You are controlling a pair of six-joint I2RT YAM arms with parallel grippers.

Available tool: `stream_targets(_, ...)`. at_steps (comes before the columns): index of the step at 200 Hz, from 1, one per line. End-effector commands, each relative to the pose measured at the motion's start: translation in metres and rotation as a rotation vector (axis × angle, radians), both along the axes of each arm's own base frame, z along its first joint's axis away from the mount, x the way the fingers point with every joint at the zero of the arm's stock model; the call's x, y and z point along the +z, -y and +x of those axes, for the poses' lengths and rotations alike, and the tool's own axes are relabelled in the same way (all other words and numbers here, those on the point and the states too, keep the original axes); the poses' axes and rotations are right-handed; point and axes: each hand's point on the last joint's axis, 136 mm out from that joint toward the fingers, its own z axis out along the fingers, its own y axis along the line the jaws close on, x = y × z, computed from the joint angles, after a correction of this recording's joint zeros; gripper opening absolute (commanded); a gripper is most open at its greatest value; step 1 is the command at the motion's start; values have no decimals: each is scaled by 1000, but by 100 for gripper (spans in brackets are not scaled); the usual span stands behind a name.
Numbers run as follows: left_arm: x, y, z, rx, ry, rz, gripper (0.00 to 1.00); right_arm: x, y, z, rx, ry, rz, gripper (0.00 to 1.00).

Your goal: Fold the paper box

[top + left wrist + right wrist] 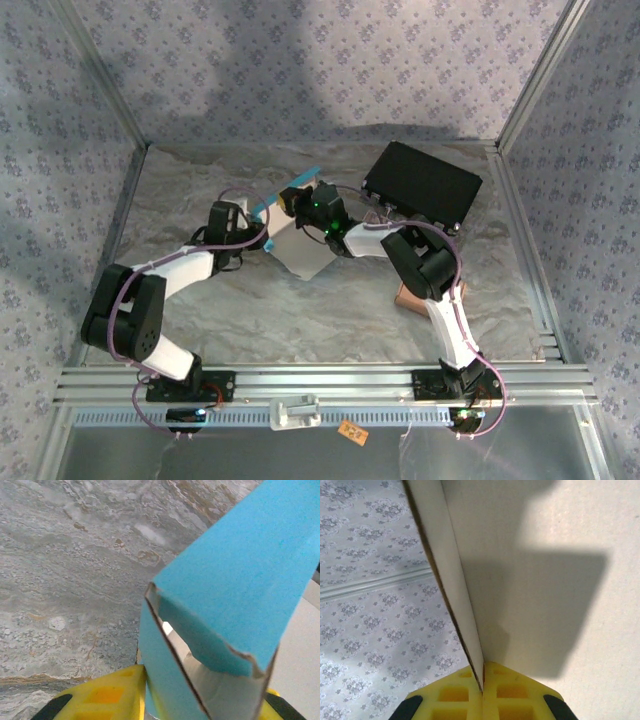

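Paper box (pixel 305 250) held betw pincers: L pincer (pixel 200 707) grips blue wall (pixel 235 580), R pincer (pixel 482 692) clenched on white flap (pixel 457 580) edge.

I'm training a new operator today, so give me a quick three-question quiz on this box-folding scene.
1. True or false: the right gripper is shut on an edge of the box.
2. The box's outer face is: A red, B blue, C green?
3. What lies at the far right of the table?
Key: 1 true; 2 B; 3 a black case.
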Motion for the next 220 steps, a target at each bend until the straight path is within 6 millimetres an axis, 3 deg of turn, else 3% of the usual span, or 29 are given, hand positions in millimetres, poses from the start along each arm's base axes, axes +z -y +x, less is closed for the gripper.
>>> stream_targets(1,11,-5,15,79,47,27,26,3,-23,-31,63,8,-10,0)
stream_targets(50,11,-1,24,105,47,41,22,-1,-30,-39,52,-5,-5,0)
stream_targets(86,8,7,25,169,33,74,12,1,-24,-38,16,-27,2,0)
stream_targets(129,0,8,26,269,-2,118,9,4,-23,-38,-1,-55,6,0)
stream_targets(150,-4,3,25,312,-18,148,0,3,-22,-39,-4,-61,6,0)
stream_targets(220,-7,-9,23,419,-78,214,0,2,-20,-40,2,-78,-1,0)
